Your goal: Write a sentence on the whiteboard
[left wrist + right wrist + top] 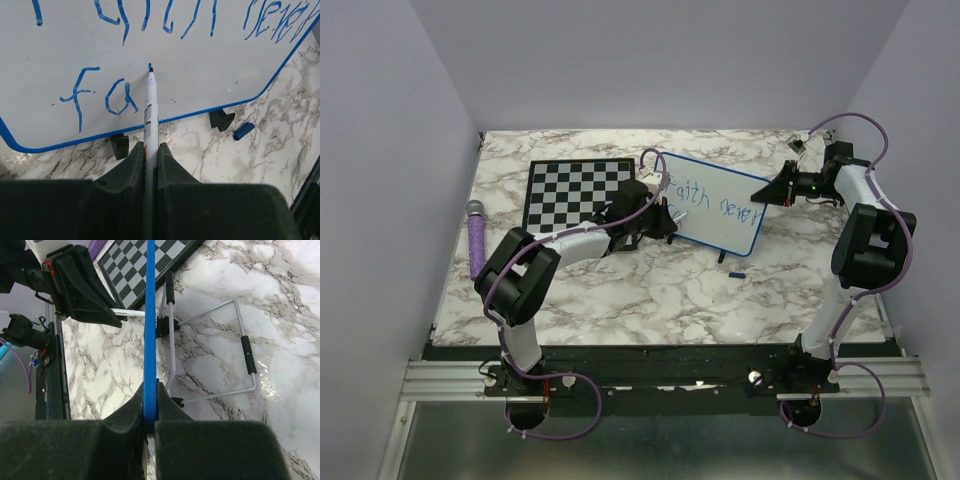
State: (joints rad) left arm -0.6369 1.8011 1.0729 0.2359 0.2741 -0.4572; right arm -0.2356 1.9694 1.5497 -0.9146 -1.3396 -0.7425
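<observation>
**Left pincer (150, 150) clamped on the marker (151, 102), tip at the whiteboard (210, 85)**

Left pincer, fingers shut tight around the white marker barrel, and the blue tip sits on the white surface just right of the "a". The sentence (80, 100) reads "Faith never" along the top line, with "fa" below it in blue (wobbly but legible). Over on the other side, the right pincer (150, 392) is closed on the board's blue frame, gripping it edge-on. The whiteboard stands tilted on the marble counter (670, 300) between the two arms, just beside the chessboard (575, 190), with its wire stand (235, 340) showing behind it. A blue cap (243, 131) lies on the counter near the board's lower right corner, beside one black foot (221, 120). A purple object (477, 240) lies at the counter's far left edge, well apart.
</observation>
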